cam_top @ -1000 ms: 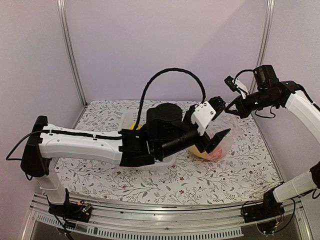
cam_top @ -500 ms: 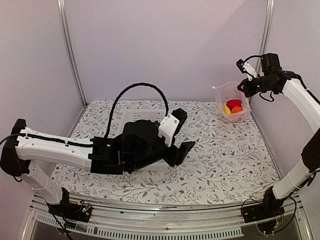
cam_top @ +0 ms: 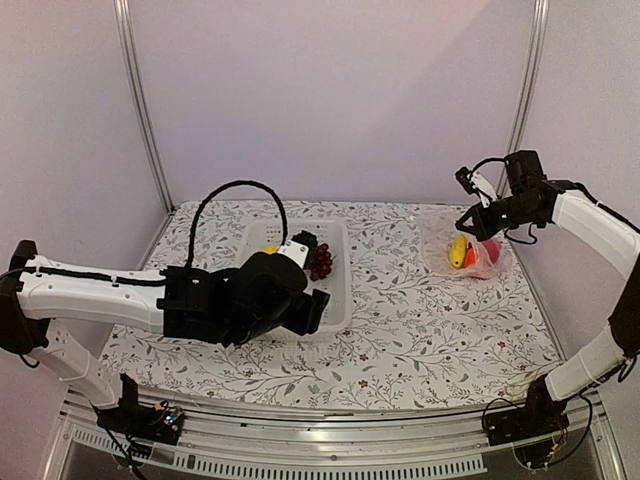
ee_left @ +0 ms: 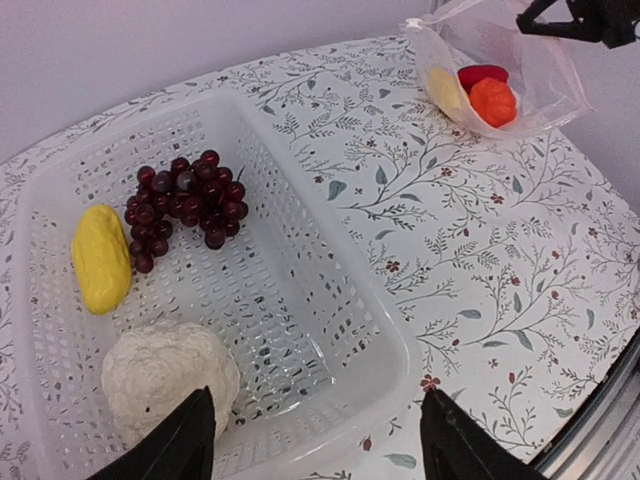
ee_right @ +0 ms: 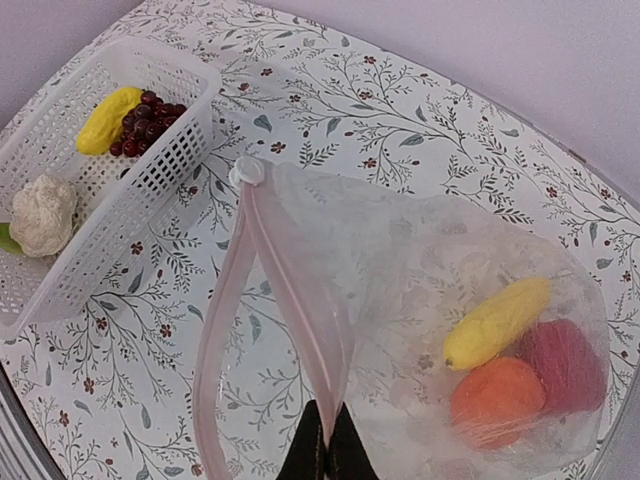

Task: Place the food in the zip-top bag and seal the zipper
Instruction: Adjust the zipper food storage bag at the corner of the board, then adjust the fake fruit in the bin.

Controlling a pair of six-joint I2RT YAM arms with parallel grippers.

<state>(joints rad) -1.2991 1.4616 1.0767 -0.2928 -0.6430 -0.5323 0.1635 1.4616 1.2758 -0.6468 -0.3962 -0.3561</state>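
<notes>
Three pieces of food sit in the zip-top bag [ee_right: 420, 260]: yellow piece [ee_right: 497, 322], orange piece [ee_right: 497, 398] and red piece [ee_right: 565, 362]. They are pooled in the low corner, ahead and to the right of the right gripper [ee_right: 325, 450] jaws. Three more are in the white basket [ee_left: 350, 285]: grape bunch [ee_left: 185, 205], second yellow piece [ee_left: 100, 258] and cauliflower [ee_left: 165, 375].

Right gripper: jaws are together, pinched on one lip of the zipper [ee_right: 298, 305]. The other lip bows away to the left of the jaws, so the mouth gapes toward the basket side. My read is that it's held by one lip on purpose. The food's weight pulls the bag down, the pinch keeps the top up, and the opening stays loadable. The bag's bottom looks to be resting on the table [ee_left: 480, 260], though I can't confirm contact.

Left gripper [ee_left: 317, 400]: jaws are wide apart, holding nothing and touching nothing I can see. It hovers over the near end of the basket.
- The cauliflower is just ahead of the jaws, by the finger on the left of the wrist view.
- The grapes and second yellow piece are further ahead, touching each other.
- The bag is well apart, far ahead and to the right of the jaws.

The cauliflower looks like the likely next pick, being closest. About half the food is loaded, and the zipper is not sealed yet.
</notes>
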